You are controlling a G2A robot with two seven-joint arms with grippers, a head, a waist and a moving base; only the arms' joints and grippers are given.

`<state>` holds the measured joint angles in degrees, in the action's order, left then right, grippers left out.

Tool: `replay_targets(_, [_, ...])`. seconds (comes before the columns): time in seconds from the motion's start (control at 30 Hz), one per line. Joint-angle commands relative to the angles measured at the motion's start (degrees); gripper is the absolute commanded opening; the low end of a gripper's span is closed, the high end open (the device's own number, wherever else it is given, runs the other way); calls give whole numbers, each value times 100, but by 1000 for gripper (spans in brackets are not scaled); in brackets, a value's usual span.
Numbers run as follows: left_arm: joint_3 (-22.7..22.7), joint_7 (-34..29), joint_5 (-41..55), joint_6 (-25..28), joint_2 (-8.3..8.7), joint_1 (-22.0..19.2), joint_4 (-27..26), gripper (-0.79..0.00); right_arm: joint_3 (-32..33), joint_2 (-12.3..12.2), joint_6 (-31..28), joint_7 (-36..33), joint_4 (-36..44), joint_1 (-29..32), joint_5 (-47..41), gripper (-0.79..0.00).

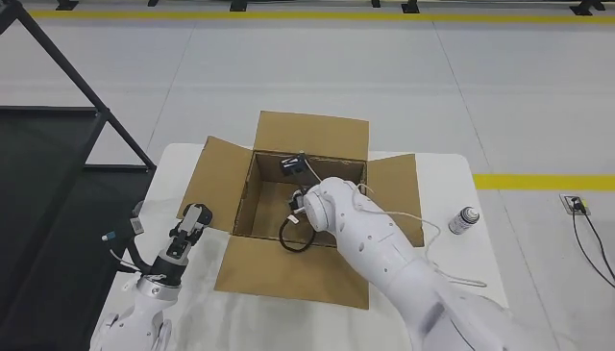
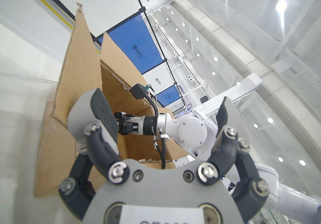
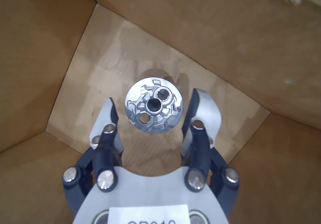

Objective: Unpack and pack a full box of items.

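Centring the wide-open right end effector [image 3: 153,95] over the round metal part [image 3: 153,110] on the floor of the box [image 3: 200,9], then descending squarely before closing, looks best, though its height is hard to judge; the left end effector [image 2: 163,103] hangs, also spread, at the box's eight o'clock.

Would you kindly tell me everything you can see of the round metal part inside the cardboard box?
The metal part is a round, silvery-grey disc, cast-looking, with a dark central bore, a toothed hole and a smaller plain hole beside it, and raised ribs. It sits face up on the cardboard box floor, between the fingers of the open right claw, seemingly untouched.
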<state>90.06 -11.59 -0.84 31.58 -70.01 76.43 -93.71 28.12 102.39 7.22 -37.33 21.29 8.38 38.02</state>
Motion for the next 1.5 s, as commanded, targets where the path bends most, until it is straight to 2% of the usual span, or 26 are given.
replay_targets(0.0, [0, 0, 0, 0, 0, 0, 0, 0, 9, 45, -6, 28, -106, -18, 7, -394])
replay_targets(0.27, [0, 0, 0, 0, 0, 0, 0, 0, 47, 204, -94, 97, -448, -81, 61, -428])
replay_targets(0.3, [0, 0, 0, 0, 0, 0, 0, 0, 59, 218, -112, 106, -486, -91, 57, -557])
replay_targets(0.37, [0, 0, 0, 0, 0, 0, 0, 0, 83, 242, -166, 130, -548, -115, 56, -763])
replay_targets(0.4, [0, 0, 0, 0, 0, 0, 0, 0, 96, 251, -192, 150, -576, -132, 56, -785])
replay_targets(0.67, [0, 0, 0, 0, 0, 0, 0, 0, 187, 250, -582, 239, -651, -308, 149, -785])
replay_targets(0.9, [0, 0, 0, 0, 0, 0, 0, 0, 154, 124, -1314, 279, -397, -448, 576, -785])
replay_targets(1.07, [0, 0, 0, 0, 0, 0, 0, 0, 193, -117, -2158, 442, -44, -446, 932, -785])
replay_targets(1.2, [0, 0, 0, 0, 0, 0, 0, 0, 312, -397, -2385, 516, 524, -296, 1241, -785])
replay_targets(1.33, [0, 0, 0, 0, 0, 0, 0, 0, 624, -817, -2441, 409, 1549, 47, 1600, -785])
replay_targets(1.47, [0, 0, 0, 0, 0, 0, 0, 0, 1282, -1377, -2319, -234, 3264, 754, 2067, -785])
